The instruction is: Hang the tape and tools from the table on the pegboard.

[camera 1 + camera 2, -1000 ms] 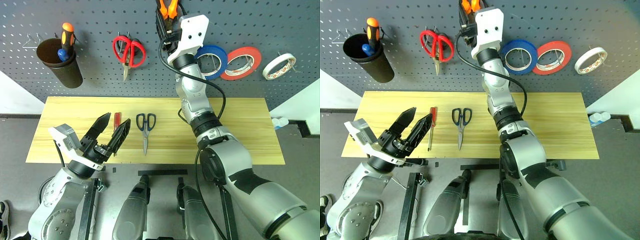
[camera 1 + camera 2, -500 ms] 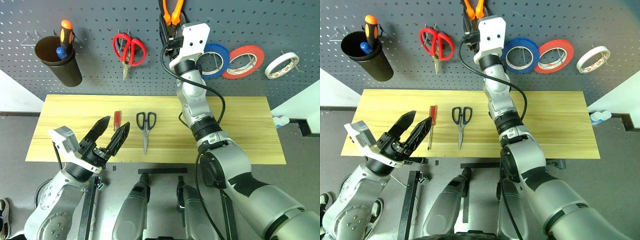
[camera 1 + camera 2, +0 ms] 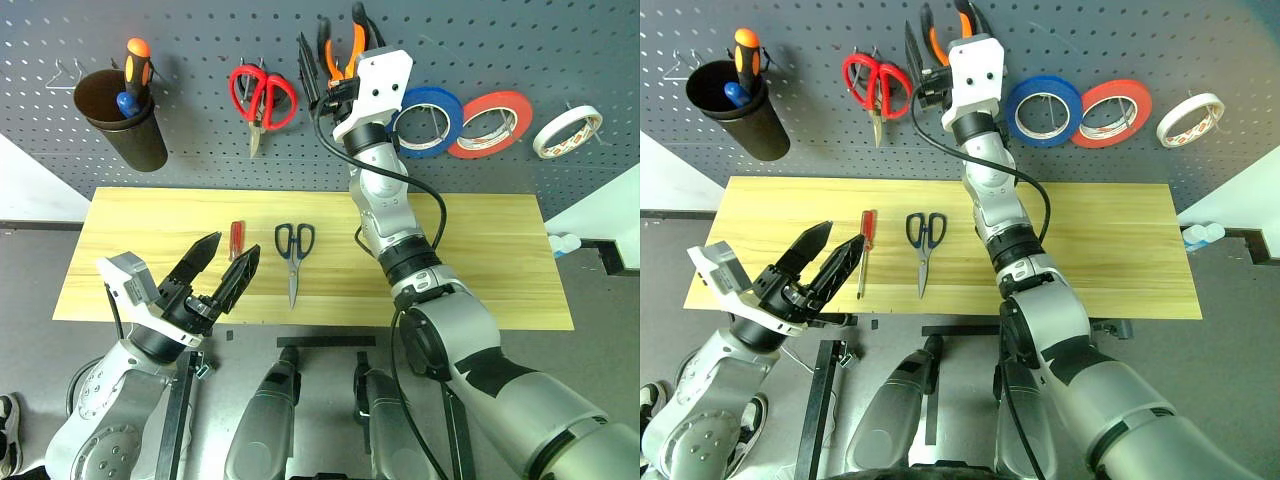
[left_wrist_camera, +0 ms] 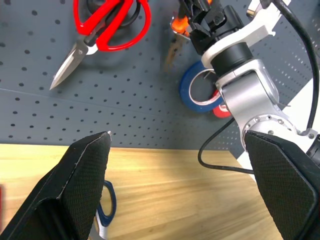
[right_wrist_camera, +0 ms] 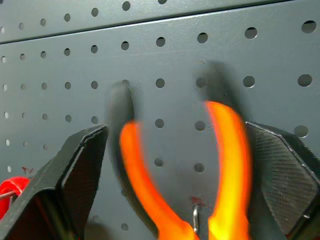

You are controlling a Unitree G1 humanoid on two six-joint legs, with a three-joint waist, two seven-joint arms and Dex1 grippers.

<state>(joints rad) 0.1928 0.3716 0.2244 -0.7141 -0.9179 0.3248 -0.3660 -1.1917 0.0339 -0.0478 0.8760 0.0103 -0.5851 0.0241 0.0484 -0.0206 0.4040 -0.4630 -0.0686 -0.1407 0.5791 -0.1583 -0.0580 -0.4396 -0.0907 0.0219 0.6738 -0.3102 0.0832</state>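
Where dark pegboard (image 3: 560,40) ends, yellow table (image 3: 480,260) crosses grey floor (image 3: 600,360).

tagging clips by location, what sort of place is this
Most likely a workshop or tool bench. A dark grey pegboard carries red-handled scissors, orange-and-black pliers and blue and red tape rolls, and a wood-grain table below holds a slim screwdriver and dark-handled scissors.

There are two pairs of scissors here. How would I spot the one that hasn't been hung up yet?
Look at the yellow wooden table below the grey pegboard. Near its middle the dark-handled scissors lie flat, blades toward the near edge, beside a thin red-handled screwdriver. The other scissors have red handles and hang on the board.
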